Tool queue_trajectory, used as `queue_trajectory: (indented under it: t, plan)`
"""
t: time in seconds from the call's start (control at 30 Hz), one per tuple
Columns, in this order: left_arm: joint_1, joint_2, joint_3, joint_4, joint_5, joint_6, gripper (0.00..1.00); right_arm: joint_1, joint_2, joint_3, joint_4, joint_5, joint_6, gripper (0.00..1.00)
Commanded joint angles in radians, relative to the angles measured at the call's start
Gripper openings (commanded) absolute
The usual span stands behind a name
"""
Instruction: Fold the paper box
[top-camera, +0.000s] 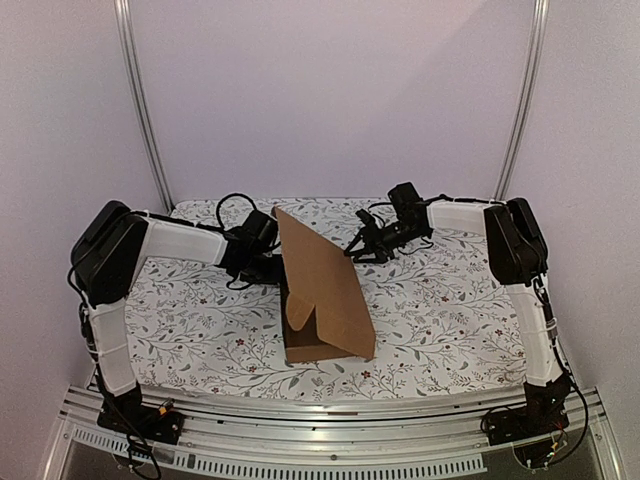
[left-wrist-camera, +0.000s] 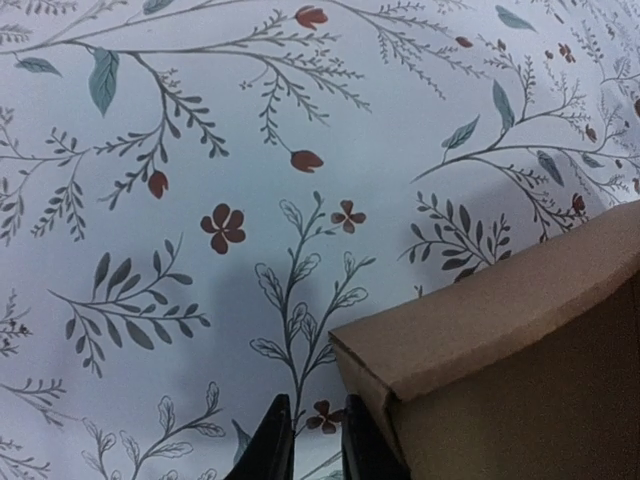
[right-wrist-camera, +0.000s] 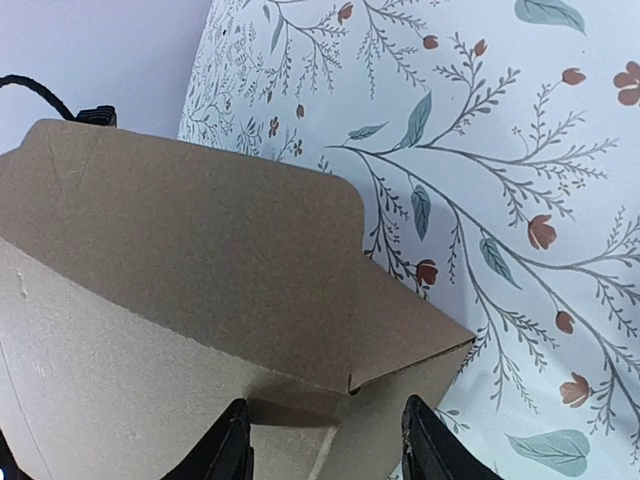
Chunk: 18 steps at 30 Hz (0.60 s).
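Observation:
The paper box (top-camera: 325, 290) is brown cardboard, partly folded, in the middle of the table with one large panel tilted up. My left gripper (top-camera: 266, 262) is low at its far left side. In the left wrist view its fingers (left-wrist-camera: 272, 440) stand a narrow gap apart over the cloth with nothing between them, and a box corner (left-wrist-camera: 480, 330) is just to their right. My right gripper (top-camera: 358, 250) is at the box's far right side. Its jaws (right-wrist-camera: 325, 450) are half open, with the box's folded flaps (right-wrist-camera: 180, 230) right in front of them and no grip visible.
A floral tablecloth (top-camera: 450, 310) covers the table. Metal posts (top-camera: 145, 110) rise at the back corners in front of a plain wall. A black cable (top-camera: 232, 205) loops behind the left wrist. A metal rail (top-camera: 330, 415) runs along the near edge.

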Motion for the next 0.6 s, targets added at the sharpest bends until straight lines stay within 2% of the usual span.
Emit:
queue_trajectory:
  t: [0.0,0.3,0.47,0.57]
  plan:
    - [-0.007,-0.076,-0.043,0.037,0.018,0.012,0.20,0.018,0.023,-0.002,0.039,-0.023,0.034,0.50]
    - [0.022,-0.260,-0.182,-0.012,-0.028,0.009,0.26,-0.054,-0.006,-0.052,0.026,-0.027,0.024,0.52]
    - [0.042,-0.355,-0.283,-0.014,-0.055,0.008,0.31,-0.113,-0.085,-0.117,-0.027,-0.042,-0.020,0.56]
    - [0.051,-0.413,-0.326,0.052,-0.012,0.084,0.36,-0.154,-0.175,-0.195,-0.064,-0.029,-0.091,0.58]
